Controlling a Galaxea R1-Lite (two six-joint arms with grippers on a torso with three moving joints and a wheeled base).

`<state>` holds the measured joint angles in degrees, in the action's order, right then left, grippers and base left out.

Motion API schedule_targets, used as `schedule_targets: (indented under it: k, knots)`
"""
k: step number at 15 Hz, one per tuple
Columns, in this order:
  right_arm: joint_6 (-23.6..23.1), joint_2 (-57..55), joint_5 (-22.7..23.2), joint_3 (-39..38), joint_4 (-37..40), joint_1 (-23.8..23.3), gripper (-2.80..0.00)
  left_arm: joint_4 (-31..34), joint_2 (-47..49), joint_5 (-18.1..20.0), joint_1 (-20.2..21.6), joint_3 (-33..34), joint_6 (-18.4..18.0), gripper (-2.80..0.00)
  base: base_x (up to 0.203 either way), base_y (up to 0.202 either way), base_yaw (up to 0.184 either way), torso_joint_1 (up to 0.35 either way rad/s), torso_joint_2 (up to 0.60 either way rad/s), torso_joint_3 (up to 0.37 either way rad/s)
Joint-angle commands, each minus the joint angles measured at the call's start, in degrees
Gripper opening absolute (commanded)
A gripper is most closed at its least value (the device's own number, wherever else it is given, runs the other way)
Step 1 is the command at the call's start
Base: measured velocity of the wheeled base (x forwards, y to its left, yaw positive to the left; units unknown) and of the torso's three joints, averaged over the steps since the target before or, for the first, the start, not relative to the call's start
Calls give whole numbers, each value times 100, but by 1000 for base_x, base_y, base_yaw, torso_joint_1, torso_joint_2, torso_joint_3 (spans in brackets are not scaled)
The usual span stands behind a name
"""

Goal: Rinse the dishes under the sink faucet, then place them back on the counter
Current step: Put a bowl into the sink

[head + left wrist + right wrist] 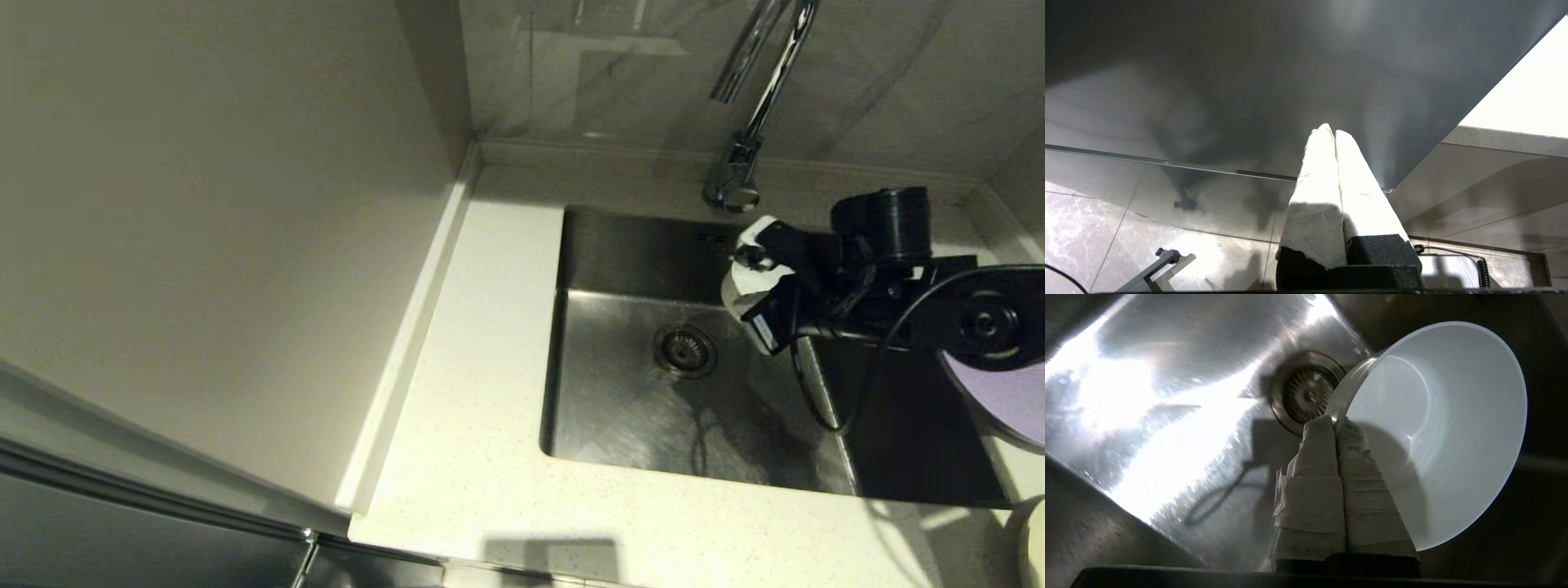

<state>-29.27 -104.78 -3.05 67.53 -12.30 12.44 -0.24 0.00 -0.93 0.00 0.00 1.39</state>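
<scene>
My right gripper (pixel 1336 422) is shut on the rim of the small white bowl (pixel 1453 428), one taped finger inside and one outside. The bowl hangs tilted on its side over the steel sink (pixel 1167 416), near the drain strainer (pixel 1306 392), with a few droplets inside it. From the head view, the gripper (pixel 755 282) and bowl (pixel 739 294) are at the sink's (pixel 620 408) back right, just below the chrome faucet (pixel 755 106). No water stream shows. A lilac plate (pixel 1008 400) lies right of the sink, partly behind the arm. The left gripper (pixel 1329 131) is shut on nothing, parked low by the cabinet front.
The speckled off-white counter (pixel 473 425) runs left and in front of the sink, bounded by a pale wall panel (pixel 204 245) on the left. A cream plate's edge (pixel 1033 539) shows at the lower right corner. Grey marbled tile backs the faucet.
</scene>
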Motion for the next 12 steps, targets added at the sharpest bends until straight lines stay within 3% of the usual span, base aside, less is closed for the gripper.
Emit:
schedule_targets:
  k: [1,4,12]
  knots:
    - [-31,-385,-152,-281,-680,392,-280,-2,-9,-4,0,0,2,-280,0,0,0,0,0,0]
    - [-61,-891,-243,-308,-1374,691,-280,-2,-9,-4,0,0,2,-280,0,0,0,0,0,0]
    - [-104,-1800,-274,-226,-2256,1257,-280,-2,-9,-4,0,0,2,-280,0,0,0,0,0,0]
